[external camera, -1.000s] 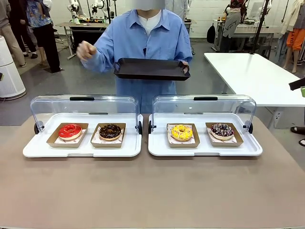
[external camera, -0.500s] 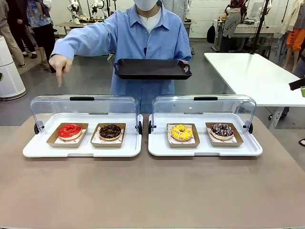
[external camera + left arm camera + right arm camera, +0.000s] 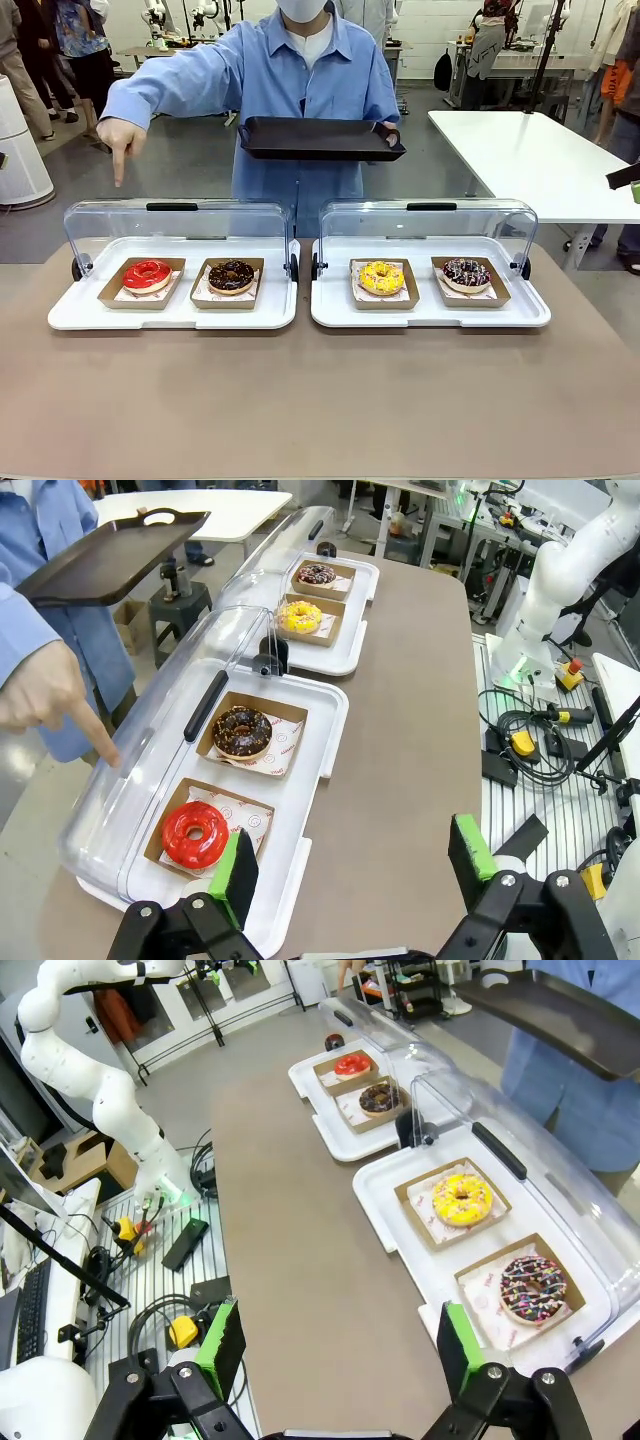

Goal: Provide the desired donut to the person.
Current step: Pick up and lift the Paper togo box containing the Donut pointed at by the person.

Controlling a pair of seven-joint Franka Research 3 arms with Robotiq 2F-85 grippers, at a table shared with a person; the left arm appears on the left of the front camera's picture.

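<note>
1. The red donut point(image 3: 147, 273) sat in a brown carton point(image 3: 112, 296) at the left end of the row. It was on the left white tray point(image 3: 170, 318), under the raised clear cover point(image 3: 175, 220). A chocolate donut point(image 3: 231, 275) lay just beside it on the right.
2. It was probably the one wanted. The person's hand point(image 3: 120, 137) pointed one finger down behind the cover, roughly in line with it.
3. The donut looked light and soft, and its glossy icing would likely smear or dent under a squeeze. The carton seemed the better hold: pinch its near wall and keep it level so the donut could not slide out.
4. The cover opened toward the near side, so a low approach from there, under its lip, looked needed.
5. The person's other hand held a black tray point(image 3: 320, 138) at chest height beyond the covers. This was likely where the donut should go.
6. The left gripper point(image 3: 355, 860) hung above the table point(image 3: 320, 400) off the left tray's end, fingers apart and holding nothing. The right gripper point(image 3: 340, 1345) hung above the right side, also spread wide and holding nothing.
</note>
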